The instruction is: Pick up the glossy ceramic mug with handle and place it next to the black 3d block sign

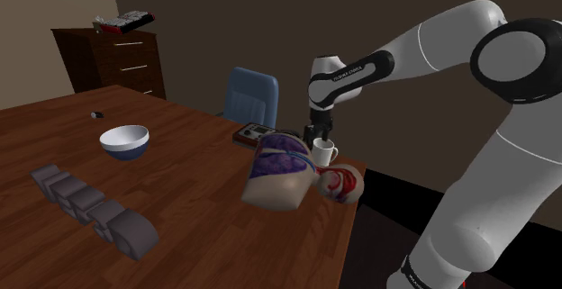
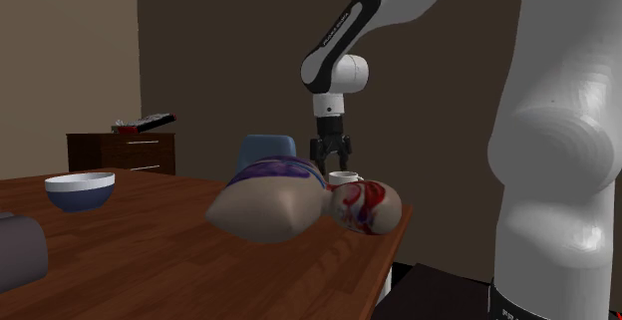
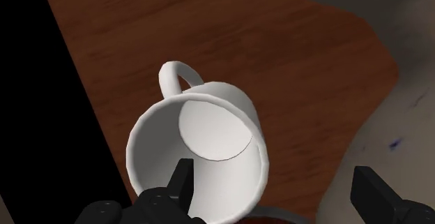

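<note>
Black jaws are seen closest, spread wide and holding nothing. One finger (image 3: pixel 182 181) is placed inside the white mug (image 3: pixel 202 146) and the other is set outside it, so the mug's wall is straddled without being touched. This placement is judged to prepare a pinch on the rim, on the side away from the handle (image 3: pixel 174 79). The mug is stood upright near the corner of the wooden table (image 1: pixel 198 233), just beside a beige cushion-like object (image 1: pixel 279 181) patched purple and red. The dark block sign (image 1: pixel 90 208) is laid well apart, toward the shoulder view's lower left, near a white and blue bowl (image 1: pixel 124 141). The white arm (image 1: pixel 432 40) is arched over the table, its wrist turned straight down above the mug.
</note>
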You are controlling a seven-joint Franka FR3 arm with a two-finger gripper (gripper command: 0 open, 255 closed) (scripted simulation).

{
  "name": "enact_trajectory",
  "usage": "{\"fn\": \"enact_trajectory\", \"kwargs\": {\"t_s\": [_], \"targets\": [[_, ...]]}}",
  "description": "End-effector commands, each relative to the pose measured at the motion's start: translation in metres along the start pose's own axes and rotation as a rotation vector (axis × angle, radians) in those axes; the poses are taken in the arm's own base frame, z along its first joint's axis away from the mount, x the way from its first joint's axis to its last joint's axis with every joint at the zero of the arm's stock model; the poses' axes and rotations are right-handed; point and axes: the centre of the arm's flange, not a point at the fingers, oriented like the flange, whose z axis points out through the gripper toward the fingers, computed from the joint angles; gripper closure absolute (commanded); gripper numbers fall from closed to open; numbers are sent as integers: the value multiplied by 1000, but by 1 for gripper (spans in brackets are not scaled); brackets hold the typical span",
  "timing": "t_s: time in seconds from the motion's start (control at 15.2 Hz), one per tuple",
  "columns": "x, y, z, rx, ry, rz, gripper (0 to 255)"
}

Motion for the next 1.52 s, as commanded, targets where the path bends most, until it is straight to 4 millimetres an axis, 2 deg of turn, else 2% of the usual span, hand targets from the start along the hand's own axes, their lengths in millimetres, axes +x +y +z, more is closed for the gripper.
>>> {"fn": "enact_trajectory", "kwargs": {"t_s": [0.0, 0.33, 0.86, 0.92, 1.45], "targets": [[1, 3, 13, -3, 1, 0, 0], [1, 3, 42, -3, 1, 0, 0], [1, 3, 42, -3, 1, 0, 0], [2, 3, 37, -3, 0, 1, 255], [6, 8, 34, -2, 1, 1, 255]]}}
